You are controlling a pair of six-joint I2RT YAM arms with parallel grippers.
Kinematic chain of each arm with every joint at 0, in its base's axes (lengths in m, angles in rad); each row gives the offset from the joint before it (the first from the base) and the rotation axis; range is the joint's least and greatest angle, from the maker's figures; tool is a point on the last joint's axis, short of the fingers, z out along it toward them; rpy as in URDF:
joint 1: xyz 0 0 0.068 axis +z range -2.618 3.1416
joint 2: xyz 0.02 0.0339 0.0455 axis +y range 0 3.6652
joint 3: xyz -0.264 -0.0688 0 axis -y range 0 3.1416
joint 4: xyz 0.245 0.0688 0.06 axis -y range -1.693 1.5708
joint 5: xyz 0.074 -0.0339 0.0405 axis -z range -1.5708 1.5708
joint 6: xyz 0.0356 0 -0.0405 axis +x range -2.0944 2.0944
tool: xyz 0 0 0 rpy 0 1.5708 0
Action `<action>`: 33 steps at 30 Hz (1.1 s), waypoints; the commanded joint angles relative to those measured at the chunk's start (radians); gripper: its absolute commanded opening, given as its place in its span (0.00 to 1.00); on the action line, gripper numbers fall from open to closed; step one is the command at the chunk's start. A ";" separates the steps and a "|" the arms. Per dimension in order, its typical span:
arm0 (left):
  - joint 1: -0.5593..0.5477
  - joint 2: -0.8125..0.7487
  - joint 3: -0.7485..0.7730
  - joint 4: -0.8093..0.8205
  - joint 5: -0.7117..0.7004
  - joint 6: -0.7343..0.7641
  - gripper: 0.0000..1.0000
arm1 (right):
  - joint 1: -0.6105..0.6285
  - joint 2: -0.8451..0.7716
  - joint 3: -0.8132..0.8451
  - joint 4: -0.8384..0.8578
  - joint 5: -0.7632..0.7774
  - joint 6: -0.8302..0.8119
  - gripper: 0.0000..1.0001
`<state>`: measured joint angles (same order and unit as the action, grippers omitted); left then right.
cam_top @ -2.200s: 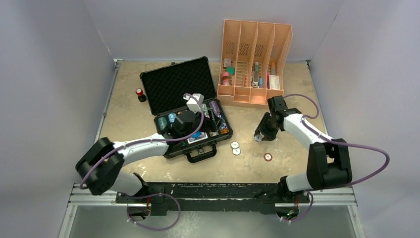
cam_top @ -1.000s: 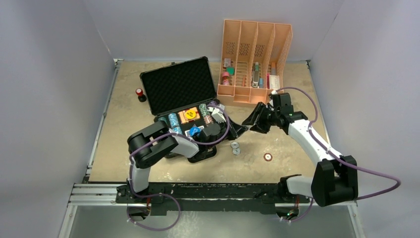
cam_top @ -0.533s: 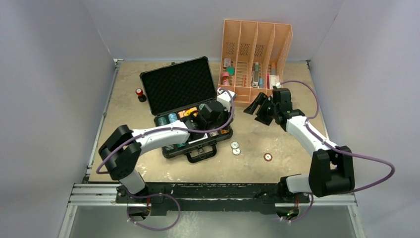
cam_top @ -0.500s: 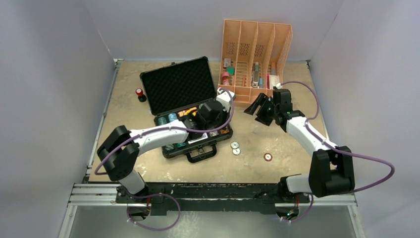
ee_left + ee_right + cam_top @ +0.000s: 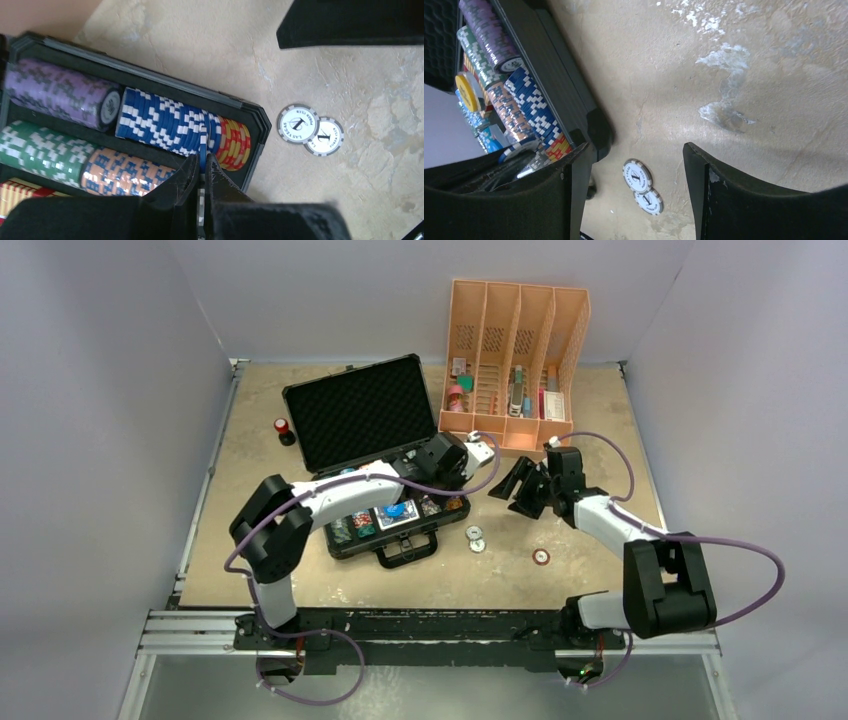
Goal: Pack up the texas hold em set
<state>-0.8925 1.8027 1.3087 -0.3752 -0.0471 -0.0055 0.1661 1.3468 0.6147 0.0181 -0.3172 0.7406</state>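
The black briefcase (image 5: 400,543) lies open, foam lid (image 5: 360,420) up, with rows of poker chips inside (image 5: 165,125). My left gripper (image 5: 201,167) hangs over the case's right end (image 5: 447,480). It is shut on a thin poker chip held edge-on, right above the blue row beside the red-yellow chips (image 5: 235,145). My right gripper (image 5: 634,150) stands open and empty just right of the case (image 5: 515,490). Two grey-white chips (image 5: 638,176) lie overlapping on the table (image 5: 474,537) below it. A yellow dealer button (image 5: 466,92) sits in the case.
A single red chip (image 5: 541,557) lies on the table nearer the front. The orange slotted organizer (image 5: 515,360) stands at the back right, behind my right arm. A small red-topped black cylinder (image 5: 283,428) sits left of the case lid.
My left arm came down over the right end of the case, and its gripper closed. My right gripper moved a little closer to the case, jaws open.
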 commanded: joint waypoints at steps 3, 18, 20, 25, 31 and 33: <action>0.031 0.073 0.100 -0.088 -0.055 0.042 0.00 | -0.002 -0.039 -0.018 0.065 -0.048 -0.001 0.68; 0.057 0.100 0.093 -0.088 -0.238 0.024 0.00 | -0.002 -0.033 -0.030 0.096 -0.105 -0.056 0.64; 0.061 0.101 0.096 -0.088 -0.234 0.024 0.00 | -0.002 -0.053 -0.056 0.175 -0.160 -0.087 0.61; 0.061 0.065 0.096 -0.066 -0.195 0.027 0.00 | -0.002 -0.067 -0.060 0.268 -0.262 -0.142 0.53; 0.063 0.001 0.104 -0.038 -0.120 0.030 0.00 | 0.000 -0.056 -0.054 0.302 -0.317 -0.157 0.49; 0.063 -0.016 0.102 -0.033 -0.090 0.032 0.00 | 0.000 -0.049 -0.057 0.317 -0.335 -0.155 0.49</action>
<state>-0.8528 1.8534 1.4017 -0.4152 -0.1764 0.0124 0.1661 1.3022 0.5446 0.2562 -0.5732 0.6170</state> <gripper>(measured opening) 0.024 0.495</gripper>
